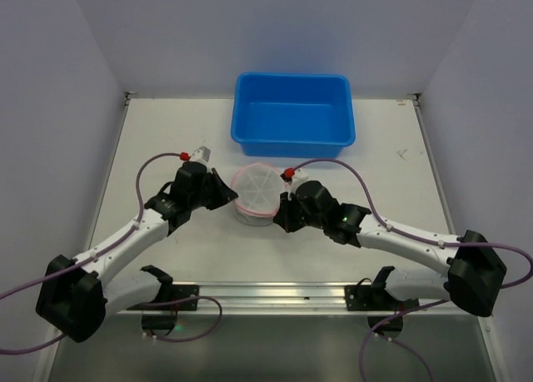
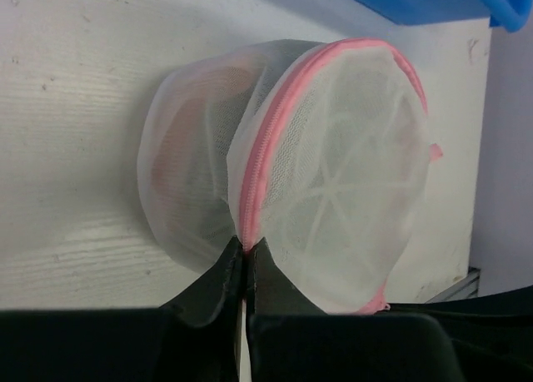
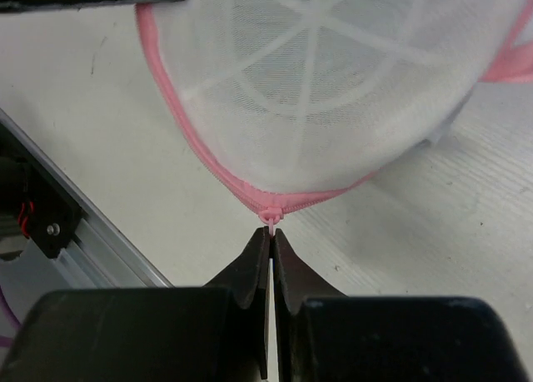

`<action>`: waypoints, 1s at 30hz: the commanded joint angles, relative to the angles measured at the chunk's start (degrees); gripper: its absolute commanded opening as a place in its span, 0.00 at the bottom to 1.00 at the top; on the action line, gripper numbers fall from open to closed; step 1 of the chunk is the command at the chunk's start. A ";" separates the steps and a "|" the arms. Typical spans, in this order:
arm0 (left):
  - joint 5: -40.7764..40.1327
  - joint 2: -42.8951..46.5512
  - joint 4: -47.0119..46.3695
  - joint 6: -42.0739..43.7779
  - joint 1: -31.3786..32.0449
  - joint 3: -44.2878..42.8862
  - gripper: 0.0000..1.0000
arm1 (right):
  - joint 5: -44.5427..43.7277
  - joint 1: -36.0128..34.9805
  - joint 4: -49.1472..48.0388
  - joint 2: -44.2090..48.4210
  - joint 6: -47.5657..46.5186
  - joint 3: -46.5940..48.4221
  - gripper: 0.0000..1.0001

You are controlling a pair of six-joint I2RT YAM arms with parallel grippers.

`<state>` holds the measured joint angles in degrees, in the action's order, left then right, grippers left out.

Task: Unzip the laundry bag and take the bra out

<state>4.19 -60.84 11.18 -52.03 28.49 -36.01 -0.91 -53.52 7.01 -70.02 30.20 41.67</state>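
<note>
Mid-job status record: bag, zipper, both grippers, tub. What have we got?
laundry bag: on the table, between the two grippers, in front of the blue tub
zipper: looks closed where visible
left gripper: shut on the bag's edge at the zipper
right gripper: shut on the zipper pull
contents: pinkish shape behind the mesh, not identifiable
blue tub: no items visible inside

Bright, even overhead light leaves a soft shadow beneath the laundry bag [image 1: 254,191]; its close-up mesh looks slightly blurred.
</note>
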 commanded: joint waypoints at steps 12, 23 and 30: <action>5.49 -15.90 -2.22 10.21 -1.51 -19.10 0.92 | 8.91 -0.80 -10.34 -12.77 6.89 10.18 0.00; 3.28 -4.02 -4.67 1.59 -0.46 -3.02 0.83 | 7.50 -0.80 -11.93 -16.11 8.30 13.61 0.00; 3.73 -7.89 -9.42 -0.97 2.36 -2.49 0.29 | 7.59 -0.89 -10.61 -15.24 7.69 12.82 0.00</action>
<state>7.01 -68.42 7.75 -51.05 30.24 -38.33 6.94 -54.11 -2.20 -85.91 37.82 52.82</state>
